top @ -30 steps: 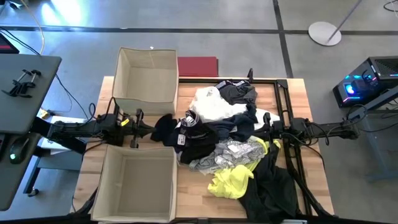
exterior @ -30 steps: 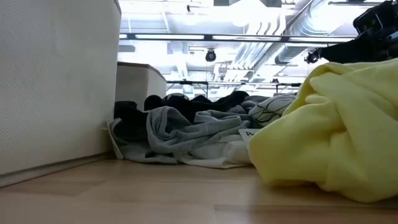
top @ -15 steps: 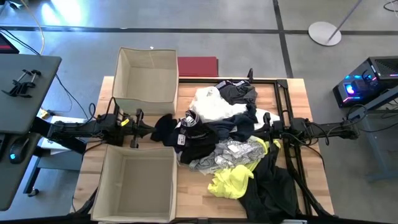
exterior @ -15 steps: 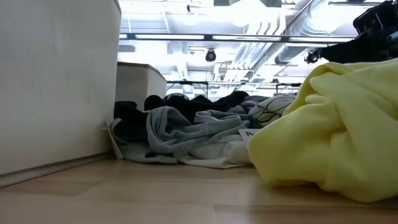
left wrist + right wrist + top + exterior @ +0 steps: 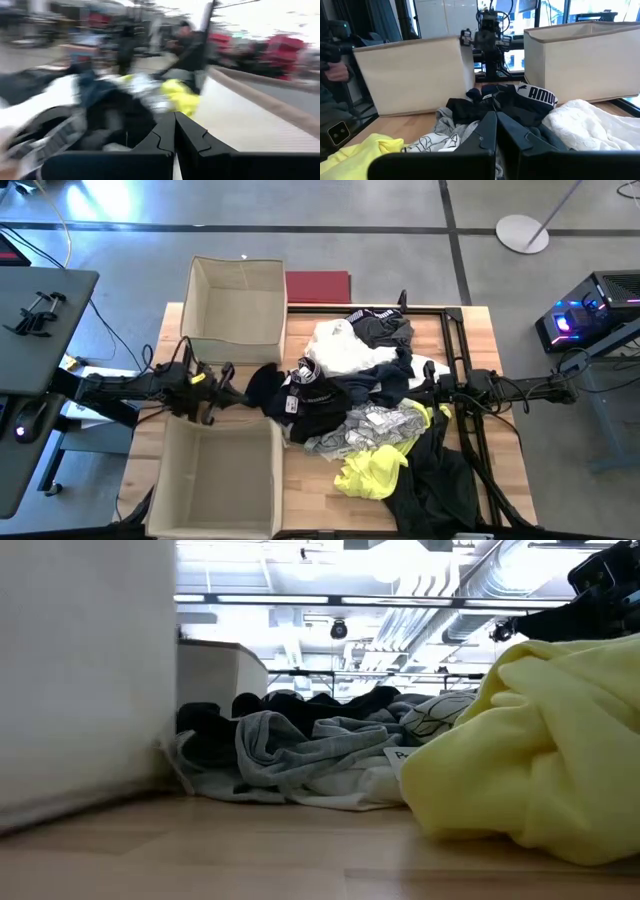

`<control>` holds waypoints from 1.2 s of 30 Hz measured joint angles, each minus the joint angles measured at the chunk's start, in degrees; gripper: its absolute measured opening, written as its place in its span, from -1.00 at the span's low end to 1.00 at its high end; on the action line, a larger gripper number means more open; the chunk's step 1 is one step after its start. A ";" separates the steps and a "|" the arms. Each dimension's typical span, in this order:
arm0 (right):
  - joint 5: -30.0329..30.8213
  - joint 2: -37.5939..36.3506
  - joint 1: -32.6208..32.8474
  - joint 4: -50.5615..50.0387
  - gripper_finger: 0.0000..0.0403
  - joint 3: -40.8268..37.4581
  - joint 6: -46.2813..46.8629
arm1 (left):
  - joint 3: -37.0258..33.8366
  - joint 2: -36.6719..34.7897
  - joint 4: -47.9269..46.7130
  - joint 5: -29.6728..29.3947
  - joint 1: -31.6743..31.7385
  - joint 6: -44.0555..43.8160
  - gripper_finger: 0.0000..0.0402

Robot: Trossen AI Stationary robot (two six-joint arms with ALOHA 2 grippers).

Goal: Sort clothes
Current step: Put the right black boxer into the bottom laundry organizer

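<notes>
The clothes lie in a loose pile mid-table: a white piece [image 5: 338, 346], dark grey [image 5: 385, 328], navy [image 5: 385, 380], black [image 5: 318, 402], light grey [image 5: 368, 428], neon yellow [image 5: 375, 470] [image 5: 540, 750] and a black piece [image 5: 432, 480] at the near right. My left gripper [image 5: 240, 392] [image 5: 175, 120] is shut and empty at the pile's left end, beside a small black piece [image 5: 263, 385]; its wrist stands over the near box's far rim. My right gripper [image 5: 425, 385] [image 5: 496, 120] is shut and empty at the pile's right side.
Two beige fabric boxes stand at the table's left, one far [image 5: 236, 262] and one near [image 5: 215, 423] [image 5: 80, 670]. A flat dark red rectangle [image 5: 318, 285] lies behind the table. A black frame [image 5: 460, 350] runs along the right side.
My left gripper has turned and swung a little toward the near edge, beside the near box. The near box has slid a little toward the table's left edge. My right arm and the clothes have kept still.
</notes>
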 joint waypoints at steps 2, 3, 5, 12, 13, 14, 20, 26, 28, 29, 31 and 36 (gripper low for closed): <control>-0.01 -0.09 0.00 0.00 -1.00 0.02 0.02 | 2.23 0.17 0.26 0.22 -1.09 -1.74 -1.00; 0.00 -0.08 0.00 0.00 -1.00 0.00 0.01 | 3.69 0.38 0.34 -0.27 -1.69 -1.52 -1.00; 0.02 -0.09 0.00 0.00 -1.00 -0.01 0.02 | 7.21 1.30 0.67 -2.78 -2.51 1.58 -1.00; 0.01 -0.09 0.00 0.00 -1.00 0.02 0.00 | 18.30 9.37 1.90 -22.54 -2.85 15.41 -1.00; -0.01 -0.09 0.00 0.00 -1.00 -0.01 0.00 | 19.88 11.44 3.24 -23.79 -2.85 16.33 -1.00; 0.01 -0.09 0.00 0.00 -1.00 -0.01 0.02 | 21.74 13.77 4.17 -24.17 -2.84 17.61 -1.00; 0.01 -0.09 0.00 0.00 -1.00 0.01 0.00 | 43.60 39.37 -6.69 -24.22 1.01 20.87 -1.00; 0.02 -0.09 0.00 0.00 -1.00 -0.01 0.02 | 73.15 72.09 -34.05 -24.14 8.62 20.30 -1.00; 0.02 -0.09 0.00 0.00 -1.00 0.02 0.02 | 81.10 81.53 -40.77 -23.32 10.70 20.64 -0.99; 0.00 -0.09 0.00 0.00 -1.00 0.00 0.01 | 84.69 85.54 -43.82 -22.44 11.61 20.92 -0.98; 0.02 -0.09 0.00 0.00 -1.00 0.01 0.02 | 90.96 92.76 -49.12 -21.86 13.00 20.75 -0.92; 0.02 -0.09 0.00 0.00 -1.00 0.02 0.00 | 103.54 106.84 -61.24 -17.53 15.28 17.22 -0.61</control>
